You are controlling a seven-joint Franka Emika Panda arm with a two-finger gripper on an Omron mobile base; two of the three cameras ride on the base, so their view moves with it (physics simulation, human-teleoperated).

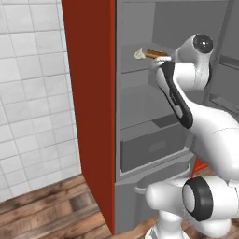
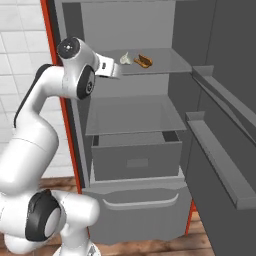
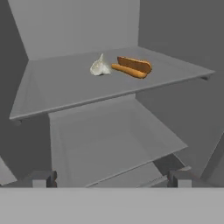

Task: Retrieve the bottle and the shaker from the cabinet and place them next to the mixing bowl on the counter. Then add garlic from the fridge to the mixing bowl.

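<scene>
The fridge (image 2: 200,125) stands open, and the garlic (image 3: 100,67) sits on its upper shelf (image 3: 61,87), just beside a hot dog (image 3: 132,67). The gripper (image 3: 111,178) hangs outside the shelf's front edge with its fingers spread wide, holding nothing. From the fingers the garlic lies straight ahead, deep on the shelf, so I judge the reach must go forward.

White tiled wall (image 1: 32,93), wood plank floor (image 1: 46,210), tall red side panel (image 1: 91,93).
</scene>
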